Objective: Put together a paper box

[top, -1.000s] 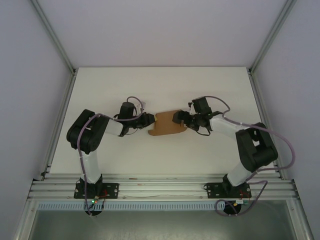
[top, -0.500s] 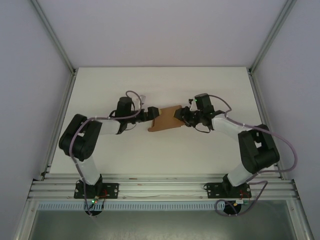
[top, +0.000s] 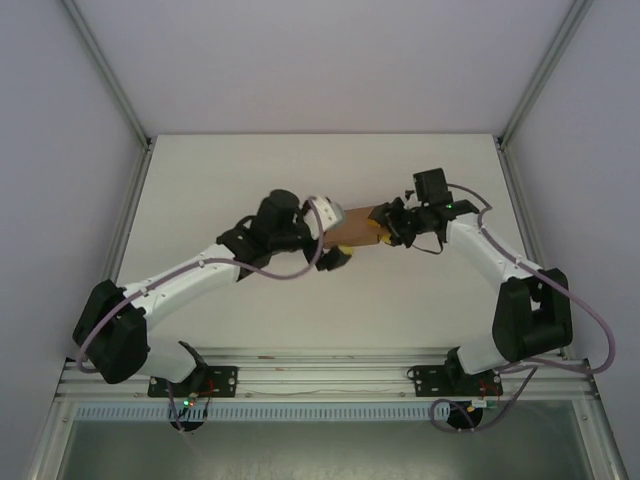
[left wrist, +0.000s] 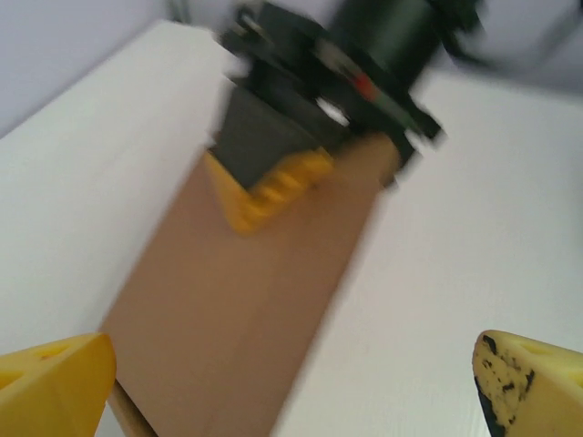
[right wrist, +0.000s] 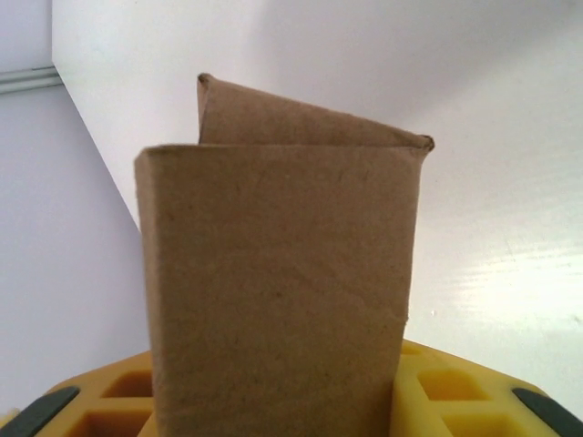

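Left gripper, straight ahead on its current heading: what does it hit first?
The paper box. Its near end lies between the fingers of the open left gripper. Beyond it, the right gripper clamps the far end. The wrist view is blurred, so depth is uncertain.

"Where could a hand pass?"

"Over the far half of the counter (top: pixel 220 170) and over its near strip on the right."

"And what blocks the middle?"

"The paper box (top: pixel 355 232), pinched at one end by the right gripper (top: pixel 385 235). The left gripper (top: pixel 333 240) straddles its other end with spread fingers (left wrist: pixel 55 382), and that arm slants across the near left."
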{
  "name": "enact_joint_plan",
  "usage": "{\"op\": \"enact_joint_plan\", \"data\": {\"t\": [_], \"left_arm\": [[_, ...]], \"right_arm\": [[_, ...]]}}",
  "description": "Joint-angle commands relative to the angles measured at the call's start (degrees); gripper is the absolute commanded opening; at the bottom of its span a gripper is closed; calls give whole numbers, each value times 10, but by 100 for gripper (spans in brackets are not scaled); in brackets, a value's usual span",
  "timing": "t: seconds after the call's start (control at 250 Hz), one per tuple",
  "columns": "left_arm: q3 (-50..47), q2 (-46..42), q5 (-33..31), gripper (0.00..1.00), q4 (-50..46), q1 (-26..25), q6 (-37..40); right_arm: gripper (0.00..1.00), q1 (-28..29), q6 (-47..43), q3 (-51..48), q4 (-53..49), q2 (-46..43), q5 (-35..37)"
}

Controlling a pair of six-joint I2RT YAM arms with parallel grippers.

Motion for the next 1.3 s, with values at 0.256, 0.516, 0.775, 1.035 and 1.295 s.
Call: {"op": "enact_joint_plan", "data": {"t": [0.256,0.516,0.775,1.035,1.295], "left_arm": [[2,30,-292,100,-138,-39,240],[2,48,-250,99,-104,-39,239],[22,75,-217,82,-98,-39,227],[46,94,-189,63,-105,-39,207],[48,93,-206,54,-124,-38,207]], "right_arm": [[38,-21,22,48,-151,40,-173],[37,-20,0,55,-195,63,-200],[38,-20,12,50,-180,66,-216],[42,-21,6,45,-179,67,-219],[64,-21,-9,52,-189,59,-193]]}}
